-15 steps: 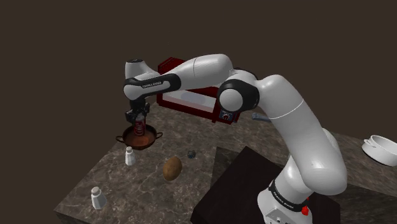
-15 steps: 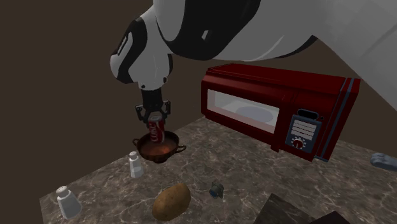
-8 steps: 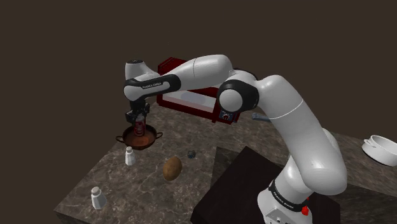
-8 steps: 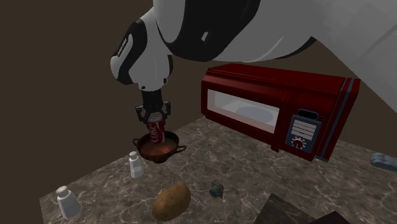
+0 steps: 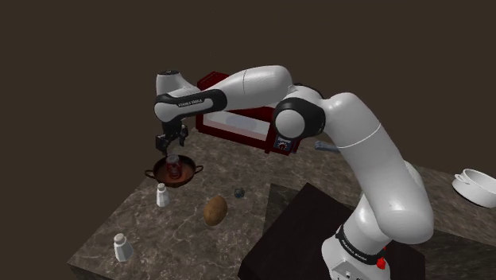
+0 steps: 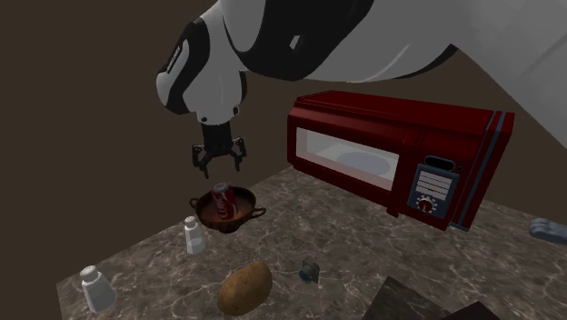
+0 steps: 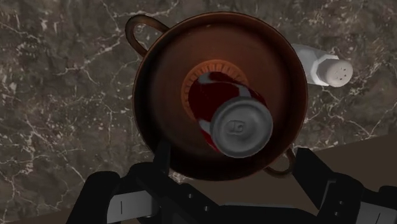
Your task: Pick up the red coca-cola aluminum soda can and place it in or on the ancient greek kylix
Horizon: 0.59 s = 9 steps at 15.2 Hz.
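The red soda can (image 6: 221, 201) stands inside the kylix (image 6: 246, 212), a brown two-handled bowl on the marble counter. My gripper (image 6: 218, 166) hangs open a little above the can, with its fingers clear of it. The shoulder view gives the same stack: gripper (image 5: 169, 144) over can (image 5: 172, 168) over kylix (image 5: 187, 176). Looking down from the wrist, the can's silver top (image 7: 241, 126) sits in the kylix (image 7: 167, 76), between my spread fingers (image 7: 160, 160).
A red microwave (image 6: 391, 155) stands behind the kylix. A white shaker (image 6: 193, 236) is close beside the bowl and another (image 6: 95, 289) nearer the counter's edge. A potato (image 6: 243, 287) and a small dark object (image 6: 309, 270) lie in front. A white pot (image 5: 475, 188) sits far off.
The gripper has opened, let go of the can and risen above it. The can now rests in the kylix.
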Motion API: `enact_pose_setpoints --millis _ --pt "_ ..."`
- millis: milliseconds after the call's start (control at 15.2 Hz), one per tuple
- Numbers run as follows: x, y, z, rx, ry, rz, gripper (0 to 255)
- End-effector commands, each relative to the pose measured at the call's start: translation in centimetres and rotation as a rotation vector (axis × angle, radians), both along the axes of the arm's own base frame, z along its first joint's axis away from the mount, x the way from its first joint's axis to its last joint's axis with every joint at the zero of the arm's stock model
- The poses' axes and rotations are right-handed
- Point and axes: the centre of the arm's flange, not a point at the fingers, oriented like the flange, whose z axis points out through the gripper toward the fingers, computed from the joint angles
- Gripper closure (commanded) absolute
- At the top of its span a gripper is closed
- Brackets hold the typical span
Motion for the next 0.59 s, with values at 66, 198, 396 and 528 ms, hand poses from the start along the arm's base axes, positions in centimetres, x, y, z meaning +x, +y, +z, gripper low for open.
enact_pose_setpoints --millis 66,198,396,528 --pt "0.0 0.1 3.6 0.0 0.0 0.0 0" --pt "0.0 0.1 3.6 0.0 0.0 0.0 0" --pt "0.0 0.1 3.6 0.0 0.0 0.0 0" --pt "0.0 0.1 3.6 0.0 0.0 0.0 0"
